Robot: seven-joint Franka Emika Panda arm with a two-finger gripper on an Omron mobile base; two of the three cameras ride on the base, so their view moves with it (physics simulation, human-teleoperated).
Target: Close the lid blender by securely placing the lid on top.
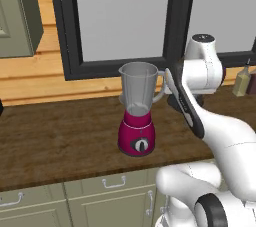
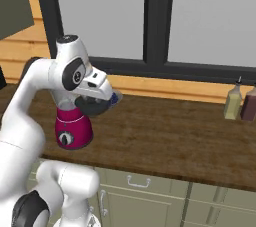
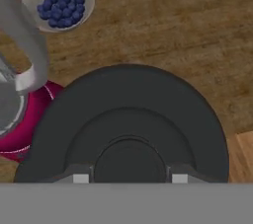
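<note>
Presently the gripper (image 3: 126,178) is clamped on the lid (image 3: 128,124), a round black disc with a raised centre; in the hand view one finger pad (image 3: 80,178) sits at each side of the centre knob. Lid is held in the air, just right of the blender (image 1: 137,113) and near its handle, not on the jar. In the right base view the lid (image 2: 95,105) hangs under the hand beside the blender (image 2: 72,130). Blender stands upright on the counter (image 1: 60,136), magenta base with dark dial facing forward, jar mouth open. A bowl (image 3: 58,2) of blueberries rests on the counter behind the blender. Two bottles (image 2: 240,103) stand at the far right, well apart from the blender.
</note>
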